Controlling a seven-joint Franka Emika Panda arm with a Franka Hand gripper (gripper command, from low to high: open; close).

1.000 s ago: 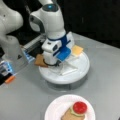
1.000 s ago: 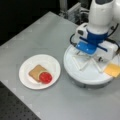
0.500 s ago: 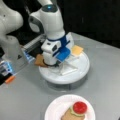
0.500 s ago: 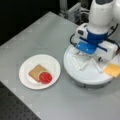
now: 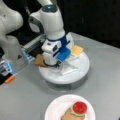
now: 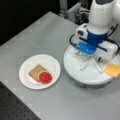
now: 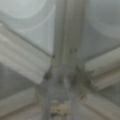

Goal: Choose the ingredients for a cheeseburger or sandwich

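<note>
The sandwich [image 5: 75, 112] lay on a white paper plate [image 5: 53, 110] at a front view's bottom, well apart from the arm: a tan bread square [image 6: 37, 72] with a thin edge of green lettuce [image 5: 73, 113] and a red tomato disc [image 6: 45, 77] on top. In a front view the same plate [image 6: 26, 67] sat at the left, near the round white turntable [image 6: 75, 75] but not touching it.

On the turntable a yellow cheese square [image 5: 77, 50] rested at the far right rim, and in a front view it [image 6: 113, 69] overhung the edge at the right. A second tan bread square [image 5: 39, 60] lay at the turntable's left rim, partly under the arm, with a dark piece beneath it that could not be made out.

The gripper [image 5: 53, 65] was down low over the turntable's raised white dividers [image 5: 68, 68], close beside that bread square. Whether its jaws were wide or narrow could not be told. The wrist view showed only the dividers [image 7: 62, 50] crossing, very close.

A grey table [image 6: 45, 32] carried everything.
</note>
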